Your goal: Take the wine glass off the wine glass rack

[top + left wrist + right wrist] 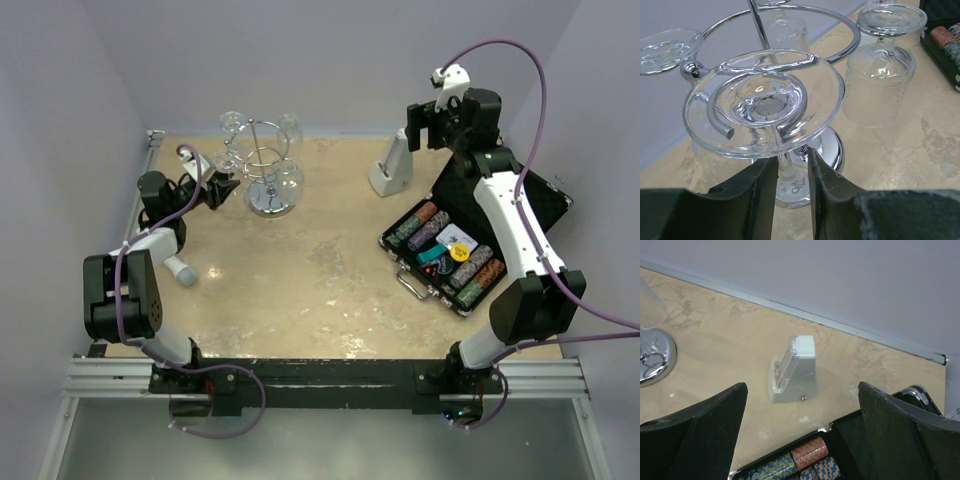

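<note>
The chrome wine glass rack (268,168) stands at the back left; its ring hoop (840,25) and disc base (834,146) show in the left wrist view. A clear wine glass (765,100) hangs upside down on a curled arm, foot uppermost. My left gripper (226,188) is at the rack's left side. Its fingers (792,167) straddle the glass stem (785,170) just under the foot. The left finger touches the stem, and a gap shows at the right finger. My right gripper (428,120) is wide open and empty, held high above the grey metronome (795,370).
Other glasses hang on the rack, one cut-glass (880,75) to the right and one (665,50) to the left. The metronome (391,167) stands at the back right. An open black poker chip case (455,250) lies on the right. Walls close off the back and left.
</note>
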